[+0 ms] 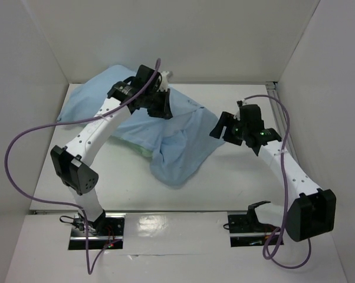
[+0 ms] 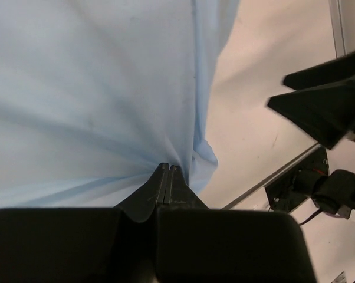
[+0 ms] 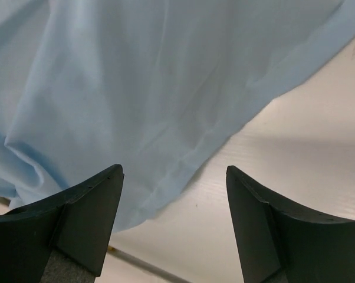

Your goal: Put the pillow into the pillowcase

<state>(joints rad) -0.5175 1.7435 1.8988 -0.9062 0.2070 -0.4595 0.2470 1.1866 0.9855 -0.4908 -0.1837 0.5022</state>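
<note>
White walls (image 1: 195, 35) enclose a white table (image 1: 236, 188) bearing the crumpled blue pillowcase (image 1: 177, 141).

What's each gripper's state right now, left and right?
Left gripper: closed, pinching a fold of the pillowcase.
Right gripper: open, holding nothing.

A robotics lab test cell: a bare white table (image 1: 224, 183) boxed by plain white walls (image 1: 195, 41) far, left and right. Left arm (image 1: 101, 130) and right arm (image 1: 289, 168) are bolted at its near edge, trailing loose purple cables (image 1: 12, 159).
</note>
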